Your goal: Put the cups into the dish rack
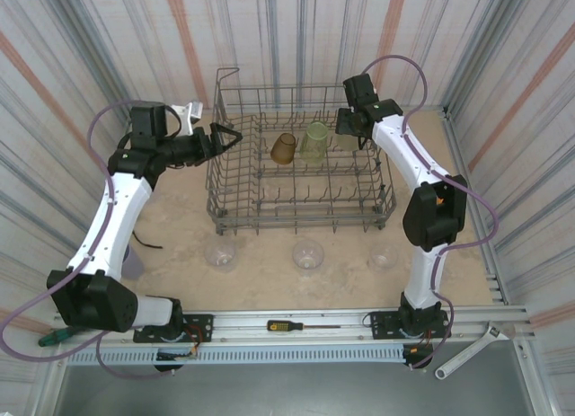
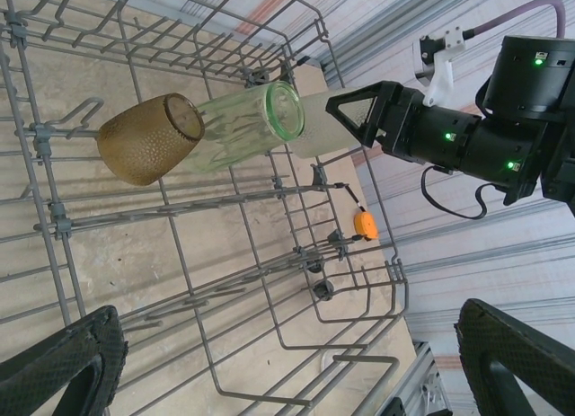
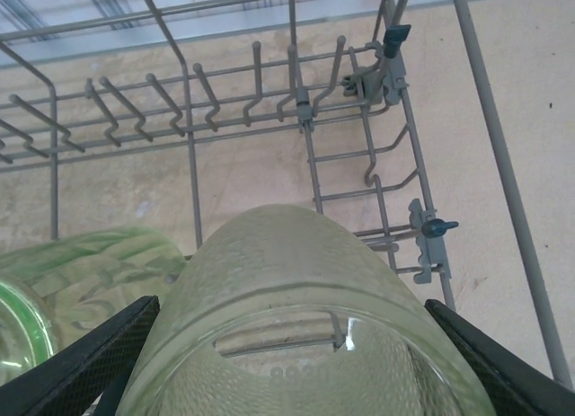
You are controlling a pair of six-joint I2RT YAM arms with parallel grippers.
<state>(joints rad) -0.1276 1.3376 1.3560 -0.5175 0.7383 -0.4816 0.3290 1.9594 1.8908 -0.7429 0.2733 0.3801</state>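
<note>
Striped walls (image 1: pixel 90 39) frame the bench (image 1: pixel 260 274): right pincer (image 1: pixel 346 127) grips a yellowish cup (image 3: pixel 296 281) in the dish rack (image 1: pixel 301 211) beside an amber cup (image 1: pixel 283 147) and a green cup (image 1: pixel 314 139); left pincer (image 1: pixel 229 137) gapes.

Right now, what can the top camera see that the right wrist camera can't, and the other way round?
Top camera: three clear cups standing on the table in front of the dish rack, an amber cup inside it, and a screwdriver.
Right wrist camera: up close, the bumpy wall of the yellowish cup held between the black fingers of the right tool.
Both: the rack, that yellowish cup and the pale green cup beside it.
</note>
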